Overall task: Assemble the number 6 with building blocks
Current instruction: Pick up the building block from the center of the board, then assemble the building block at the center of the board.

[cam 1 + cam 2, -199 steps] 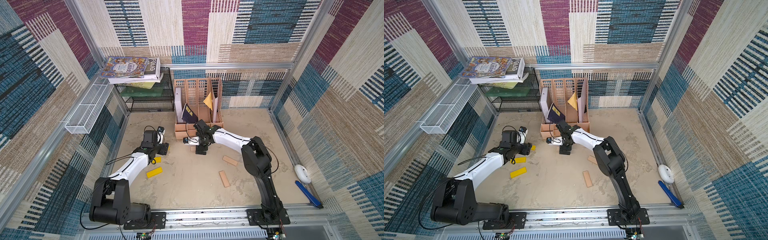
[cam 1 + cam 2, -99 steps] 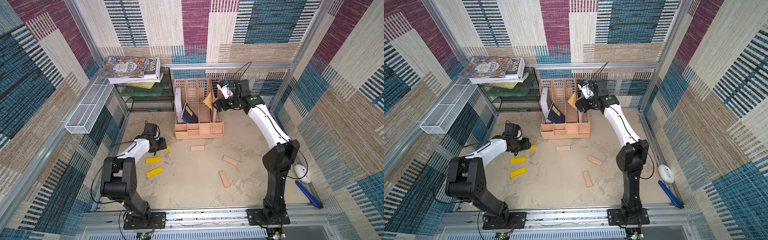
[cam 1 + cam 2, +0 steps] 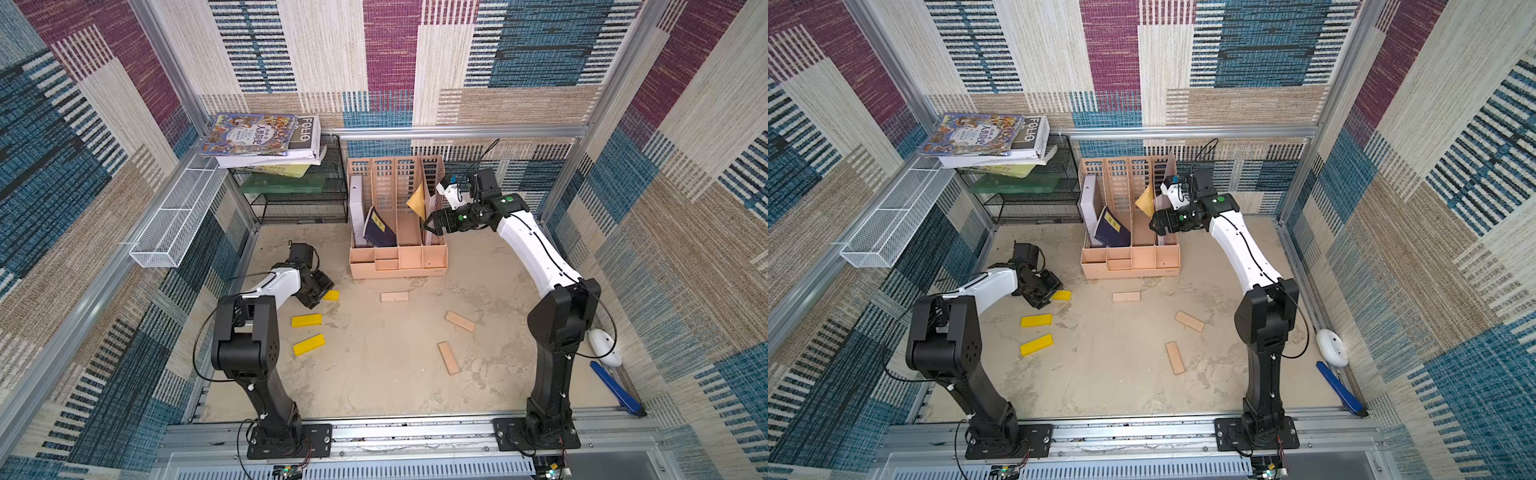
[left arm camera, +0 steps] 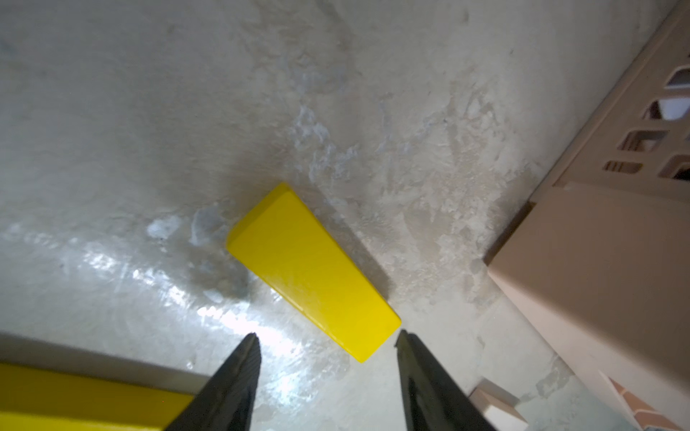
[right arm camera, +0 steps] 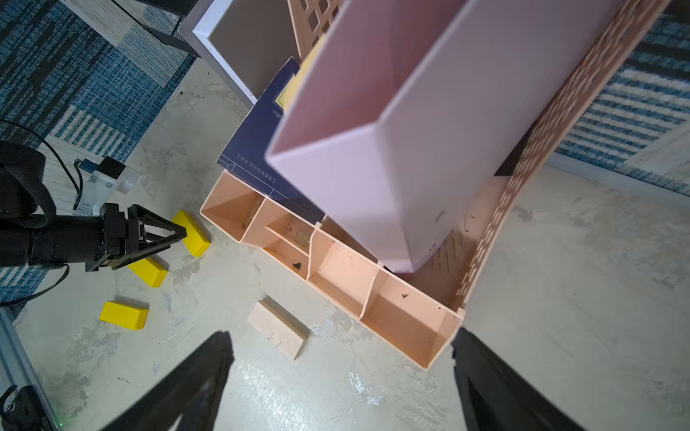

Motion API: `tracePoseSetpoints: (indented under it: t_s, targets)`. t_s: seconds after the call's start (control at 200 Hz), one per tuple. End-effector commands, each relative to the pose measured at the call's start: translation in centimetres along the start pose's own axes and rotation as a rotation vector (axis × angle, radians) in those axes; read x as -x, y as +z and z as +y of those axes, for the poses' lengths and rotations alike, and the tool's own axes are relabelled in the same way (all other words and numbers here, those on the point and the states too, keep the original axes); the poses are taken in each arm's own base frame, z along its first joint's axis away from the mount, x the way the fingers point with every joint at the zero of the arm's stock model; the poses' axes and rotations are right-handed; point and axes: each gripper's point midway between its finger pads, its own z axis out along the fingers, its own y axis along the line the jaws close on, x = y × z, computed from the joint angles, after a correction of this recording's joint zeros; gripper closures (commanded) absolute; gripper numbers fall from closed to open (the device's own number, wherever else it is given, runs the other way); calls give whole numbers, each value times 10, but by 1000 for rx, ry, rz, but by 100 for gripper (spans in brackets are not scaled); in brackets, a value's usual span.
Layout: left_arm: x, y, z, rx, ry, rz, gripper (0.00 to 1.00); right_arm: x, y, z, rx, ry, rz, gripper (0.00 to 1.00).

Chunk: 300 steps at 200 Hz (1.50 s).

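Low over the surface (image 3: 395, 386), the left fingers (image 4: 239, 377) stand half-spread just short of a yellow plank (image 4: 310, 272), pinching nothing. Right fingers (image 5: 194, 388) gape empty beside the file organizer (image 3: 432, 270). Pale planks (image 3: 395, 296) lie scattered, the 6 begun with one; next pick-up, I judge: advance, straddle, close.

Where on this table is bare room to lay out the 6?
Widest bare patch: centre, between the yellow planks and the pale wood planks, running to the near rail. Also right of the file organizer. Crowded: around the left gripper.
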Motion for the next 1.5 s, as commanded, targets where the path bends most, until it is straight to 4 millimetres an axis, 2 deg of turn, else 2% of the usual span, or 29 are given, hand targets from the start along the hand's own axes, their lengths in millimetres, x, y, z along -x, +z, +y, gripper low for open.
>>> tracePoseSetpoints:
  t_s: [0.0, 0.235, 0.416, 0.471, 0.556, 0.626, 0.726, 0.837, 0.917, 0.997, 1.082, 1.192, 1.232, 1.278, 1.318, 1.328, 1.403, 1.498]
  targets:
    - [3, 3, 13, 74, -109, -12, 37, 4, -2, -2, 6, 0, -17, 4]
    - [12, 10, 13, 148, -173, -32, 37, 4, -1, -5, 3, -15, -14, 4]
    - [4, 24, 10, 183, -205, 22, 39, 7, -2, -8, 4, -21, -21, 4]
    - [-8, 30, 13, 218, -217, 94, 47, 7, -2, -9, -4, -29, -21, 4]
    - [-23, 35, 21, 252, -229, 173, 72, 9, -5, -15, -38, -43, -24, 3]
    - [-32, 32, 27, 258, -232, 194, 85, 11, -8, -19, -50, -41, -28, 1]
    - [-43, 27, 33, 266, -179, 242, 89, 12, -12, -22, -61, -42, -34, 1]
    - [-52, 18, 29, 248, -42, 295, 93, 15, -13, -24, -70, -41, -42, 2]
    - [-56, 5, 15, 250, 171, 313, 93, 22, -16, -24, -75, -40, -59, 3]
    - [-69, -4, 0, 245, 377, 371, 93, 29, -21, -29, -117, -28, -82, 4]
    - [-88, -9, -14, 220, 530, 431, 93, 39, -32, -39, -223, -33, -111, 4]
    - [-110, -13, -29, 180, 697, 459, 93, 45, -63, -61, -523, -26, -155, 4]
    - [-117, -13, -32, 174, 743, 467, 93, 38, -73, -80, -636, 70, -185, 4]
    - [-126, -12, -34, 169, 790, 480, 93, 17, -75, -100, -701, 194, -180, 4]
    - [-132, -12, -35, 168, 825, 487, 93, 9, -63, -90, -566, 184, -132, 4]
    - [-133, -12, -35, 168, 835, 488, 93, 8, -62, -90, -548, 183, -125, 1]
    - [-144, -12, -38, 164, 900, 495, 93, -8, -63, -95, -553, 253, -98, 10]
    - [-151, -8, -46, 161, 963, 494, 93, -15, -68, -90, -583, 228, -100, 6]
